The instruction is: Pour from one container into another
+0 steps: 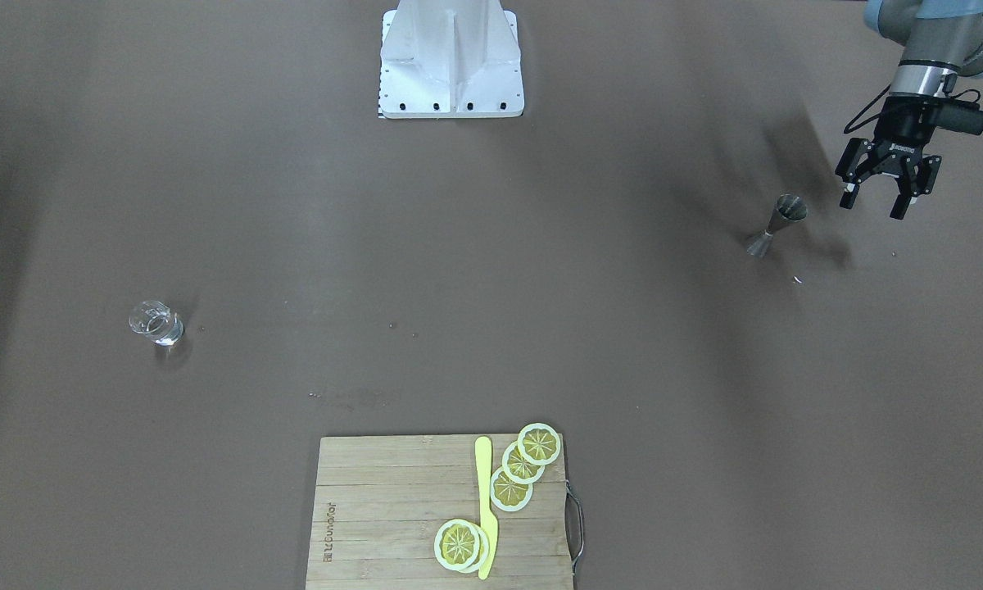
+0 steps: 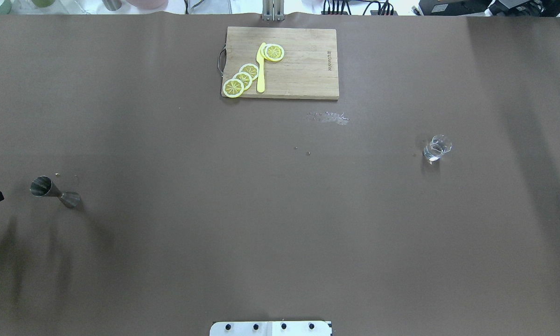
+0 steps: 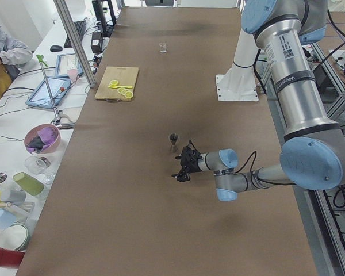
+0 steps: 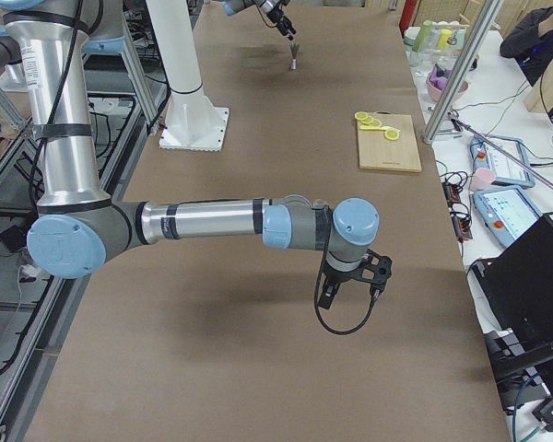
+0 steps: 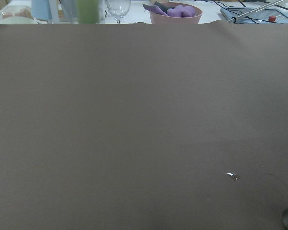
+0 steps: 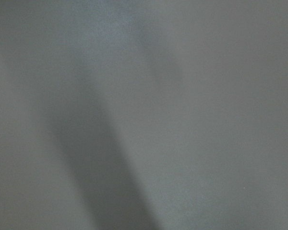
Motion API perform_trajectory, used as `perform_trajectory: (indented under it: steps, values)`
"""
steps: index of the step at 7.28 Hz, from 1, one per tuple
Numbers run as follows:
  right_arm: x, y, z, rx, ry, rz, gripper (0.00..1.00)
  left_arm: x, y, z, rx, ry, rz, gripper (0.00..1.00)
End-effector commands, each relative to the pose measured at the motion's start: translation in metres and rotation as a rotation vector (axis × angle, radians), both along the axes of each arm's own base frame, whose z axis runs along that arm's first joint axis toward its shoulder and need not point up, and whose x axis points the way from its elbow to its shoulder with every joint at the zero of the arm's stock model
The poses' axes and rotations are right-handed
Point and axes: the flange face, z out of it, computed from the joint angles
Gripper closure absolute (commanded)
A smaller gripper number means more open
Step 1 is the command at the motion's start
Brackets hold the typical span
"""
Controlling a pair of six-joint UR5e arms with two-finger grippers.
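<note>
**Jigger and glass stand well apart; left jaws released beside the jigger**

The dark steel jigger [image 1: 776,225] stands upright on the brown desk [image 1: 491,311], on the robot's left side, with one open cone facing up. Nothing touches it. A small shiny speck [image 1: 797,280] lies on the desk near its foot.

The left gripper [image 1: 874,205] is near the jigger, on the side toward the end of the desk, and apart from it. Its jaws are released, spread wide, and they hold nothing.

The clear glass [image 1: 156,321] stands upright on the robot's right side of the desk, well apart from the jigger. I cannot tell if there is any liquid inside it.

The right gripper [image 4: 350,296] shows only in the side view from the robot's right. There it points down over the desk at the end of a stretched arm. From this view I cannot tell if its jaws are released or clenched. The right wrist view gives only a blurred grey surface.

The white robot base [image 1: 452,61] sits at the middle of the robot's edge of the desk. Opposite to it, at the far edge, lies a wooden cutting board [image 1: 377,524]. On the board are lemon slices [image 1: 523,467], three in an overlapping row and two more in a pair, and a yellow knife [image 1: 485,508] lies between the two groups.
</note>
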Motion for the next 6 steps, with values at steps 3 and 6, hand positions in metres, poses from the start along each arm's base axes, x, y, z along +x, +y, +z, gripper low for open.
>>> perform_trajectory:
  steps: [3, 6]
  values:
    - [0.015, -0.001, -0.006, 0.016, -0.005, 0.03, 0.0, -0.049, -0.037, 0.021, -0.313, 0.038, 0.203, 0.01]
    - [0.016, 0.007, -0.003, 0.014, -0.012, 0.033, 0.0, -0.084, -0.05, 0.047, -0.377, -0.145, 0.368, 0.01]
